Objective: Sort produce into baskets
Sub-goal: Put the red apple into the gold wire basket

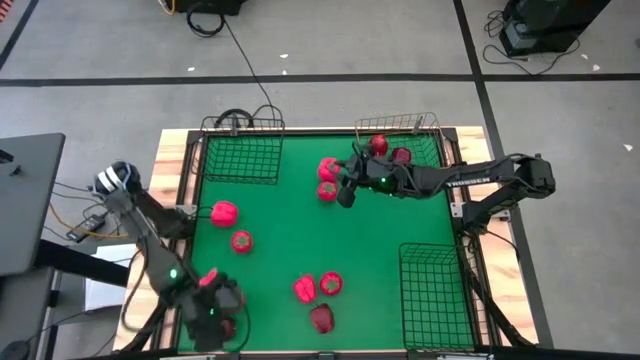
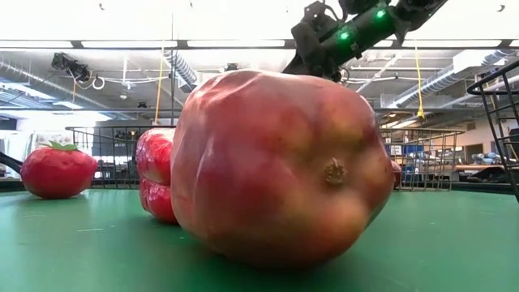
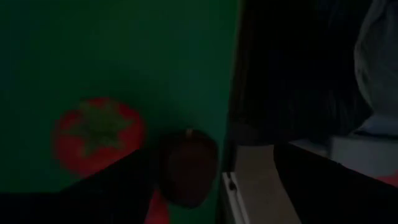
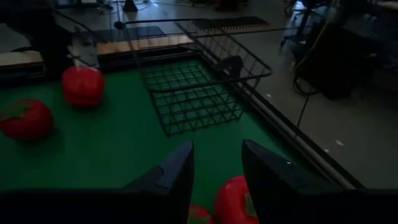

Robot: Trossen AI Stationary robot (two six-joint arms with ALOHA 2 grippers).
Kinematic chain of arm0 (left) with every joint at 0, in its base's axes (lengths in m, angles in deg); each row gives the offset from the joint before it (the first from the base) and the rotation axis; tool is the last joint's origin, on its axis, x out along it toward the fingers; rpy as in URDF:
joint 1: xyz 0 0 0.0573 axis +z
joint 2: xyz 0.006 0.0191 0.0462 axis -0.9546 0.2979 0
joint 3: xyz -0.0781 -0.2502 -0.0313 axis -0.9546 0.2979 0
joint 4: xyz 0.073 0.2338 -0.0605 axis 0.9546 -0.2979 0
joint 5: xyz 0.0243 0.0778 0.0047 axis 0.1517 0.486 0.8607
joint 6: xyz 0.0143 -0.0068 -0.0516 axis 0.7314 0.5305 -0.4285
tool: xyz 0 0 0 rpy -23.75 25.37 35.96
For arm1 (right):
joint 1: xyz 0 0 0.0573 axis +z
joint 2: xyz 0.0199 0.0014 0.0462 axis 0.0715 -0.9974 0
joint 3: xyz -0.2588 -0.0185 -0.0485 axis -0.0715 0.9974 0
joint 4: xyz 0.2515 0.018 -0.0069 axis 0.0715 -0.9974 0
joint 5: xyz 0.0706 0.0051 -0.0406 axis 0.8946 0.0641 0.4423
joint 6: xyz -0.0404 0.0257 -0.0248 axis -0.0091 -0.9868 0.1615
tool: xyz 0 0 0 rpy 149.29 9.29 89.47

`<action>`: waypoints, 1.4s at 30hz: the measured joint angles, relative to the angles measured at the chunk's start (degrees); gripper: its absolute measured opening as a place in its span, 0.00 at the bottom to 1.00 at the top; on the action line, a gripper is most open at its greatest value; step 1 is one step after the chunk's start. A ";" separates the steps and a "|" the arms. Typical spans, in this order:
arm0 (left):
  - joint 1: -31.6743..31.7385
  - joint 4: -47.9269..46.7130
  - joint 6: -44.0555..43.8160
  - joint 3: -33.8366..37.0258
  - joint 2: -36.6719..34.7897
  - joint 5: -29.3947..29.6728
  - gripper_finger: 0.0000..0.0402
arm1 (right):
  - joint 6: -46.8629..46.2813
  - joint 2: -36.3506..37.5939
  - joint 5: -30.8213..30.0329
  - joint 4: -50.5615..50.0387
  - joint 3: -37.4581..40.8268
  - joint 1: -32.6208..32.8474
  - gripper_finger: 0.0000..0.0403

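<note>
Green felt-like matting covers the worktop [image 1: 270,260], framed by pale wooden boards. Three wire-mesh baskets sit at its edges: a squarish black basket [image 1: 240,160] at the far left corner, a gold-coloured basket [image 1: 432,135] at the far right corner, and a longer black basket [image 1: 432,300] along the near right side. Two dark red pieces [image 1: 390,150] lie in the gold one; both black ones hold nothing.

My right tool [image 4: 217,149] hangs over the mat just beside the gold basket. Its two dark, smooth fingers stand partly apart and clamp nothing. A glossy, blocky red pepper and a round tomato lie right under it. White letters on that arm's forearm read TROSSEN [image 1: 468,180].

My left tool [image 1: 215,305] is low at the near left corner, by the mat's edge. Its wrist view is very dark: a round tomato [image 3: 99,130] with a green star-shaped top, and close in front a dark red apple [image 3: 186,168] with a short stem. This tool is open.

Loose on the mat are a lobed pepper [image 1: 225,212] and another tomato [image 1: 242,241] on the left, and near the front middle a pepper-and-tomato pair [image 1: 318,287] with a mottled apple [image 2: 284,166] just beside them, its waxy skin blotched red and yellow.
</note>
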 joint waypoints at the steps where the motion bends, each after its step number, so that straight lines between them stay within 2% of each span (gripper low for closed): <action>1: -0.86 0.68 -0.73 0.00 1.37 0.26 0.79 | 0.01 0.00 -0.02 0.02 0.00 -0.26 0.36; 3: -2.00 0.83 -1.46 0.00 4.16 0.16 0.78 | 0.00 0.00 0.02 0.02 0.00 -0.82 0.36; 6: -2.69 0.72 -2.68 0.00 7.43 -3.03 0.78 | 0.00 0.00 0.06 0.06 0.00 -1.61 0.36; 12: -3.05 0.49 -2.67 0.00 11.15 -7.36 0.78 | 0.81 -0.02 0.92 1.63 0.00 -3.10 0.36; 27: -3.99 2.00 -2.54 -0.21 17.32 -7.71 0.78 | 6.31 -0.02 1.14 8.76 0.00 -5.99 0.36; 30: -3.92 2.00 -2.56 -0.22 17.38 -7.74 0.75 | 6.42 -0.02 1.14 9.08 0.00 -6.33 0.36; 35: -2.82 1.16 -1.83 -0.02 16.44 -7.84 0.61 | 6.40 -0.04 1.17 9.60 0.00 -6.43 0.36; 38: -1.70 0.02 -0.79 0.11 15.46 -6.51 0.60 | 5.70 -0.04 2.17 10.50 0.00 -6.43 0.36; 42: 0.13 -0.36 0.91 0.13 12.78 -4.18 0.60 | 3.67 -0.04 8.07 10.08 0.00 -6.21 0.36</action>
